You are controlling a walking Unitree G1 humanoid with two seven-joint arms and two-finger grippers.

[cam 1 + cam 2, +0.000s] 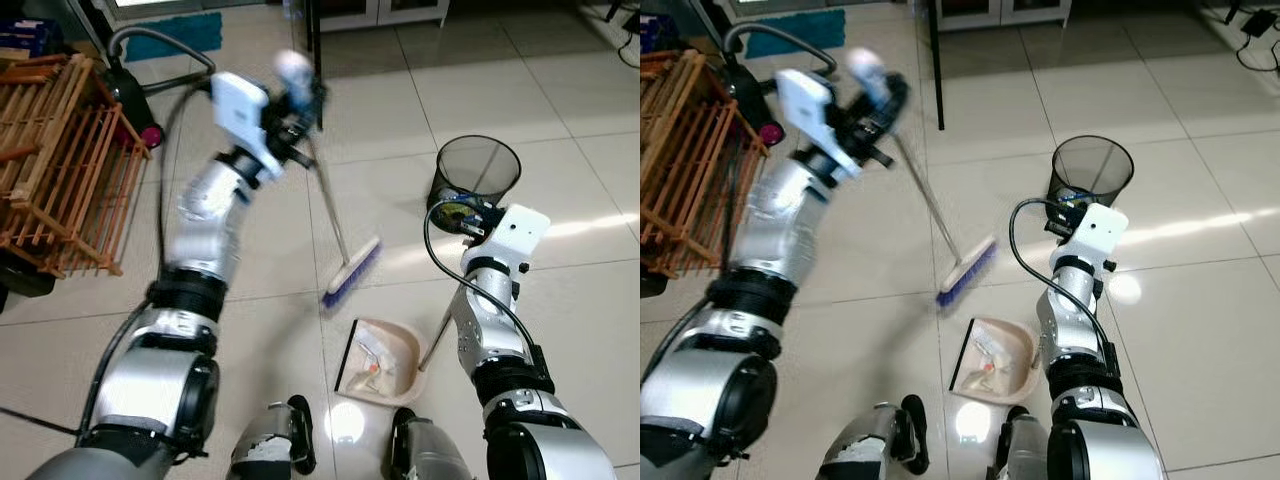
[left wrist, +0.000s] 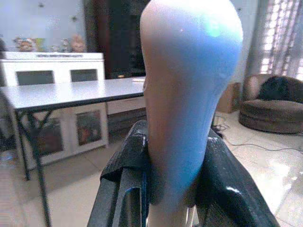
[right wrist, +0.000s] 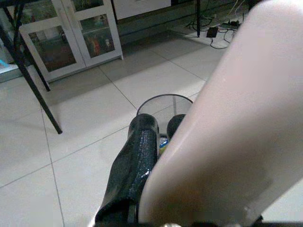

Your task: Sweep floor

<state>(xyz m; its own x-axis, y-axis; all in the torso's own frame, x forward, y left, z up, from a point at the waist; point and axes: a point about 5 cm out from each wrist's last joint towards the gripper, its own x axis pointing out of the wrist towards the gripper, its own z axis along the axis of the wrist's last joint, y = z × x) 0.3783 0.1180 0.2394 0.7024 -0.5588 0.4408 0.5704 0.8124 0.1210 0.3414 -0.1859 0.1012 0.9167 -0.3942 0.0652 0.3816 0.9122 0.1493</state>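
Floor (image 1: 560, 90): glossy cream tiles, thin grey grout lines; broom (image 1: 352, 272): purple bristles on a pale cream block, grey stick, pale pinkish-white handle top; dustpan (image 1: 380, 360): beige, holding whitish scraps and one orange-red bit, lower centre; bin (image 1: 477, 172): black wire mesh, right of centre; rack (image 1: 60, 165): reddish-brown wooden slats, upper left; mat (image 1: 175, 35): teal, top left; left gripper (image 2: 170, 189): black fingers; right gripper (image 3: 142, 161): black, textured finger; arms silver with white wrist housings.
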